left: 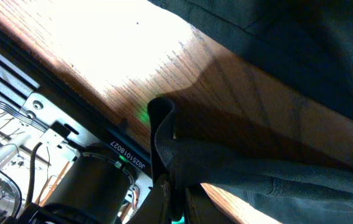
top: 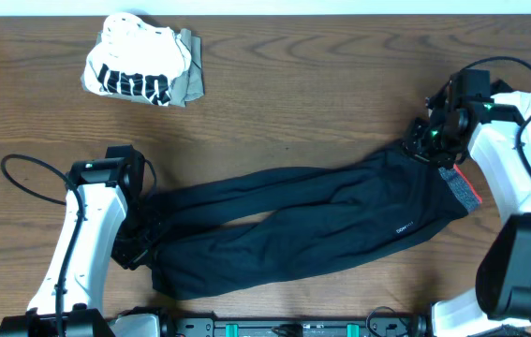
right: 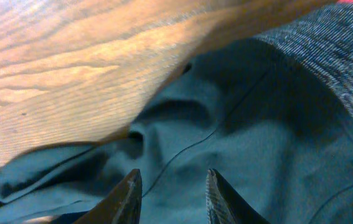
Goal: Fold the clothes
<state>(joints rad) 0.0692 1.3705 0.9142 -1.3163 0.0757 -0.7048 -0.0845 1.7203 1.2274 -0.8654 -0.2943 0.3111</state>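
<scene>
A wood-grain table point(top: 340, 65) carries a pair of long black trousers point(top: 321, 215) stretched across its near half, legs running toward the left edge and the seat rising toward the right edge, the cloth rumpled and the two legs partly overlapping. Two white arms flank the garment: the left arm point(top: 87, 234) reaches in from the near left corner over the leg ends, and the right arm point(top: 513, 159) bends in from the right edge over the top of the trousers. Near the far left corner, well apart from the trousers, sits a small bundle, a white top point(top: 134, 65) with black print lying on an olive piece point(top: 188, 80). The trousers' grey waistband point(top: 462, 187), edged in red-orange, lies at the right edge beside the right arm. The left gripper point(left: 175, 199) is clenched on a fold of the trousers' dark cloth, which stands up from its fingers just above the table's near edge. The right gripper point(right: 171, 193) hovers over the dark fabric just beside the waistband, fingertips point(right: 129, 193) parted, with no fold visibly pinched between them.
</scene>
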